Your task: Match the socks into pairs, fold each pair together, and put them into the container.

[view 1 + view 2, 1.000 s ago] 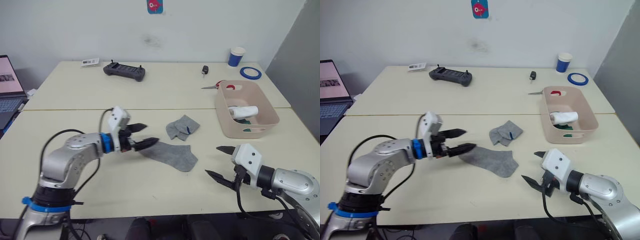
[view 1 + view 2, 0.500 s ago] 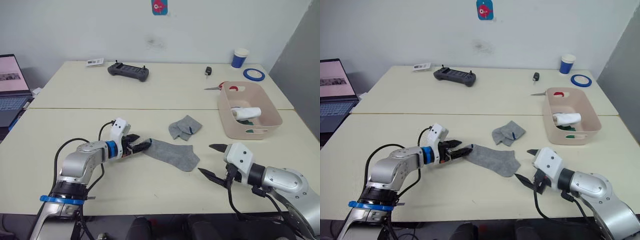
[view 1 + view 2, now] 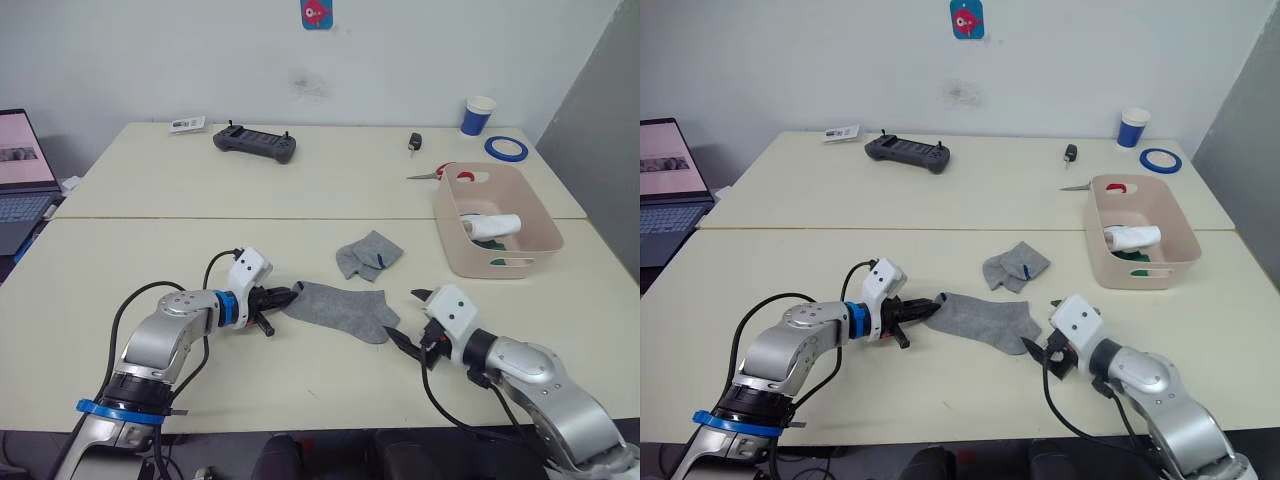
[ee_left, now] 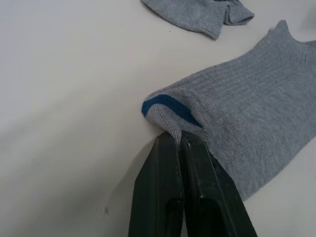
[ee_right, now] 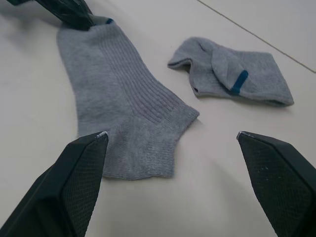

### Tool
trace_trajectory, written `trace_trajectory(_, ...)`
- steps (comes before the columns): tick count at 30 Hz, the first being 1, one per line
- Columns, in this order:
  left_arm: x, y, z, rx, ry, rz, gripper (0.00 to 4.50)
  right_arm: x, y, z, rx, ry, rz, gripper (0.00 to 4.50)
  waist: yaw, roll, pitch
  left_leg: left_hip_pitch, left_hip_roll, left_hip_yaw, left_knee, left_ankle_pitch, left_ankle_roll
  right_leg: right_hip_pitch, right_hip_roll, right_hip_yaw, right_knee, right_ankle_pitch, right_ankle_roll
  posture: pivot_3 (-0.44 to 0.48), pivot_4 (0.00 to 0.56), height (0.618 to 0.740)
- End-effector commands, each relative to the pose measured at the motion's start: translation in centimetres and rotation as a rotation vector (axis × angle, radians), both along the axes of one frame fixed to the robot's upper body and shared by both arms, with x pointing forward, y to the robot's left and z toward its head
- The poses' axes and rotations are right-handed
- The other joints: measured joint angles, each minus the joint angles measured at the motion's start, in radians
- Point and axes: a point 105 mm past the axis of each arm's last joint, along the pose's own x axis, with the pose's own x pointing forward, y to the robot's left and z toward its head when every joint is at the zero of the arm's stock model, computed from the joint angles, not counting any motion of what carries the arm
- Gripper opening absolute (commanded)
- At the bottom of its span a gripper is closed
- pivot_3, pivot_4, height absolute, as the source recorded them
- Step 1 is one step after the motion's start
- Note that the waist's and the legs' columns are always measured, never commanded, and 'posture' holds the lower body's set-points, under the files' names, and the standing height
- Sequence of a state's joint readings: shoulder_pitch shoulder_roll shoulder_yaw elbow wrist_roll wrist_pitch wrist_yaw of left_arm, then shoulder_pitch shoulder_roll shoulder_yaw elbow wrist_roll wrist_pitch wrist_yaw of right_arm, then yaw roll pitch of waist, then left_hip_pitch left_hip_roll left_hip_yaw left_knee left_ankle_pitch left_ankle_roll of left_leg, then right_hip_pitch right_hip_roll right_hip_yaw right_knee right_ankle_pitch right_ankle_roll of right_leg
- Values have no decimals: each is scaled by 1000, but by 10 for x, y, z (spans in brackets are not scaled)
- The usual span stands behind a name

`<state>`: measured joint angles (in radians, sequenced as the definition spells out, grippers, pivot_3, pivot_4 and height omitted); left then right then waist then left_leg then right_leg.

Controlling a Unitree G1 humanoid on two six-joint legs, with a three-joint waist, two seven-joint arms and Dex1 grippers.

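Flat grey sock (image 3: 340, 308) on the desk (image 3: 300, 380), cuff end pinched by the left pincer (image 4: 180, 143), fingers pressed together; second grey sock (image 3: 367, 254) crumpled just beyond; right pincer (image 3: 411, 318) spread wide by the toe; pink container (image 3: 540, 228) further right, rolled white sock (image 3: 490, 223) inside

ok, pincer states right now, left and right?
Left pincer: shut on the flat grey sock's cuff.
Right pincer: open, empty, by that sock's toe end.
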<state>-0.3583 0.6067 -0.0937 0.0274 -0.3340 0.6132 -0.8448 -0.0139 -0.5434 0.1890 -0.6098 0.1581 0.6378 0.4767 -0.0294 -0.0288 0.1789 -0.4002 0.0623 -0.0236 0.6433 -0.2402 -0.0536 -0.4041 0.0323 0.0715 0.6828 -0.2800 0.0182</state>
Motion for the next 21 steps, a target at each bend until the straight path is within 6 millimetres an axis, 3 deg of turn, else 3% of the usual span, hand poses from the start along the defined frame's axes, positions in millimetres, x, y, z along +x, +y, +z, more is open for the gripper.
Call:
trace_trajectory(1,-8,-5,-4,9,6,-39,31,8,5,0,13,-32,-32,4500,0,0,0,0,0,0,0,0,0,0,0,0,0,0,0,0,150,740)
trace_trajectory(5,-10,-1,2,10,-18,-35,31,15,7,-12,23,1,-72,4500,-1,0,0,0,0,0,0,0,0,0,0,0,0,0,0,0,150,740)
trace_trajectory(8,-15,2,3,11,-21,-32,0,17,8,-25,26,64,-81,3875,-2,0,0,0,0,0,0,0,0,0,0,0,0,0,0,0,150,740)
trace_trajectory(18,-42,10,1,-31,-38,43,0,-2,23,-28,52,158,63,296,-3,0,0,0,1,0,-1,0,0,0,0,0,0,0,0,0,150,740)
trace_trajectory(19,-46,11,1,-40,-42,56,0,-3,24,-26,58,161,74,38,-3,0,-1,0,1,0,-1,0,0,0,0,0,0,0,0,0,150,740)
trace_trajectory(21,-53,13,2,-61,-46,77,0,-5,27,-23,66,163,101,38,-3,0,-1,0,1,0,-1,0,0,0,0,0,0,0,0,0,150,740)
